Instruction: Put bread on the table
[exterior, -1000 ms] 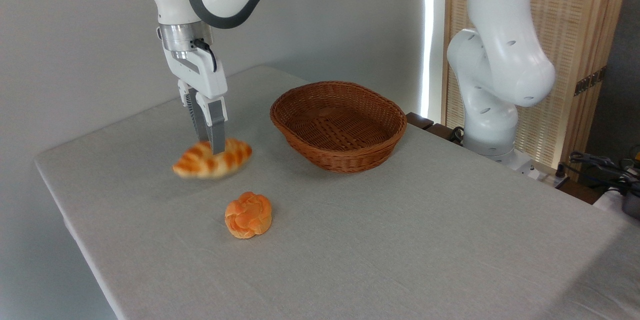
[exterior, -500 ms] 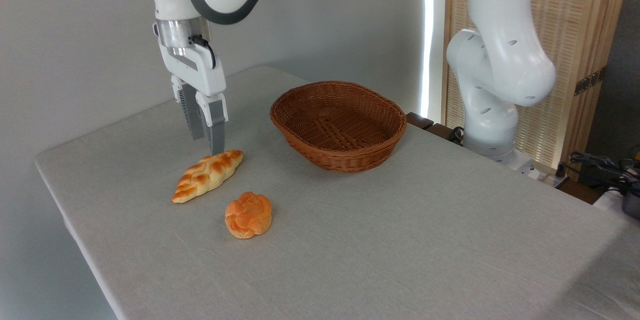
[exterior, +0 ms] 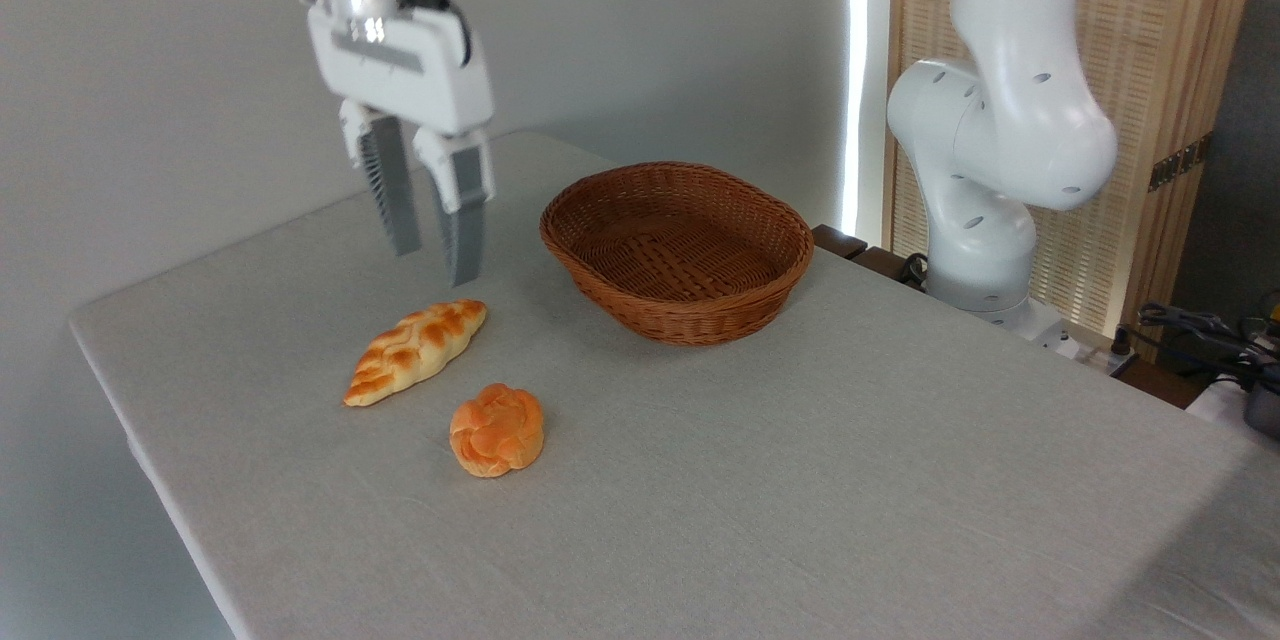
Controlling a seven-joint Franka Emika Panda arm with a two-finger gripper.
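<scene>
The bread [exterior: 416, 350], a long braided golden loaf with browned patches, lies flat on the table [exterior: 760, 480] at the left, its pointed ends running from lower left to upper right. My gripper [exterior: 435, 265] hangs in the air above the loaf's upper right end, well apart from it. Its two grey fingers [exterior: 462, 220] are spread and hold nothing.
A small round orange knotted bun [exterior: 496, 429] sits just in front of the loaf. An empty brown wicker basket [exterior: 677, 250] stands behind and to the right. The arm's white base [exterior: 985, 180] rises at the table's far right edge.
The gripper let go of the loaf, which dropped onto the cloth. It has since risen and turned with its fingers spread wider. The loaf and bun lie still.
</scene>
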